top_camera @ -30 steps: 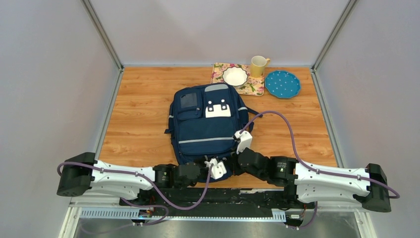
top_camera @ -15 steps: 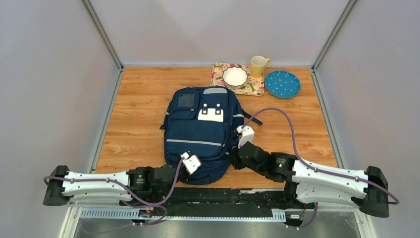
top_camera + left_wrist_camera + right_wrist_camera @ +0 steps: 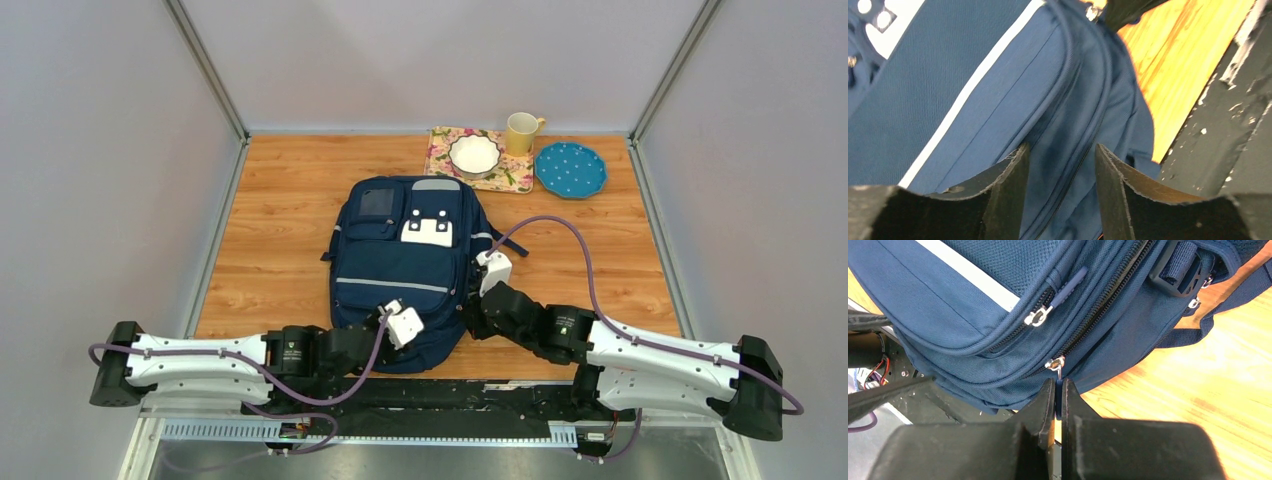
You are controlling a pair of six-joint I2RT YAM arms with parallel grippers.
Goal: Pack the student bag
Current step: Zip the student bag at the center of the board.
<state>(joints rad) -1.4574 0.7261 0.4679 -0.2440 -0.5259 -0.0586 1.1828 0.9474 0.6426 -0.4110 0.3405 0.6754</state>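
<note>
The student bag (image 3: 405, 265) lies flat, my right hand (image 3: 1058, 386) pinching its zipper pull (image 3: 1057, 366) to open it, my spread left hand (image 3: 1062, 150) poised to steady the fabric.

A wooden table (image 3: 280, 220) with a warm orange-brown grain fills a booth closed in by plain pale grey walls: a left wall (image 3: 100, 150), a back wall (image 3: 440, 60) and a right wall (image 3: 765, 150), with slim metal posts (image 3: 205, 65) rising at the two far corners. The light is soft and even, leaving only faint shadows and a mild sheen on the wood. Along the near edge lie a black plate (image 3: 520, 395), a slotted metal rail (image 3: 210, 430) and a dull grey surface (image 3: 440, 462) below.
</note>
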